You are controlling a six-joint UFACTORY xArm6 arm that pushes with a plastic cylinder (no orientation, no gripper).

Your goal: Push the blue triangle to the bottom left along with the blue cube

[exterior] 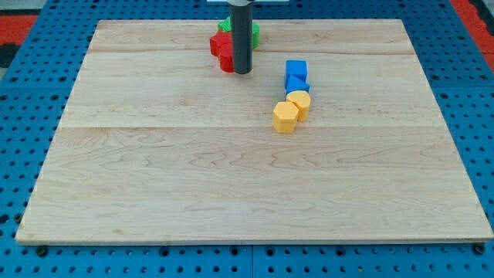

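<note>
Blue triangle [297,83]: right of centre in the upper half of the board, wedged between the blue cube above and the yellow blocks below; shape hard to make out, touching both.
Blue cube [296,69]: directly above the triangle, touching it.
Yellow blocks: one heart-shaped piece [299,102] just under the blue triangle; a hexagonal piece [285,116] at its lower left, touching it. All four form a short slanting chain.
Tip [242,72]: end of the dark rod, down at board level near the view's top, well apart to the left of the blue pair.
Claw: the arm carries none; the rod grips nothing.
Red block [222,49]: just left of the rod, partly hidden by it.
Green block [225,27]: behind the red one, mostly hidden.
Board [231,193]: pale wood, on a blue pegboard [23,116].
</note>
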